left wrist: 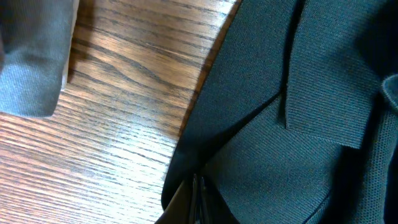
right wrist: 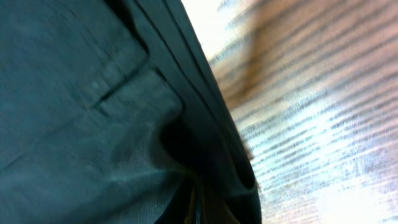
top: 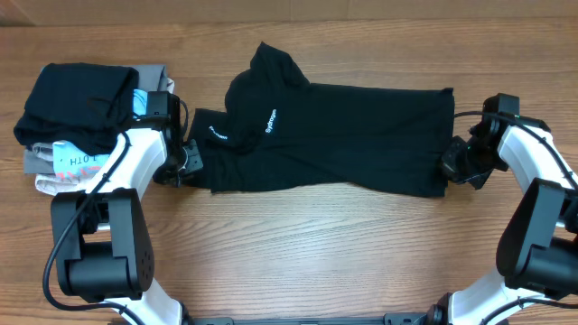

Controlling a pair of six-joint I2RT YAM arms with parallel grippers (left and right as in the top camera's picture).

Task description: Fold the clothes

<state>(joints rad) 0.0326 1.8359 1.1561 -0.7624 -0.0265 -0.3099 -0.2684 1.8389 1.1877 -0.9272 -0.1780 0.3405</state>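
The shirt was spread across the surface, its left edge pinched in the closed left gripper and its right corner in the closed right gripper. Only thin hem was held; under uneven lifting it could be pulled free and the fold spoiled.

The light printed garment reads "10TH"; white lettering on the black T-shirt appears to read "Hydrogen".
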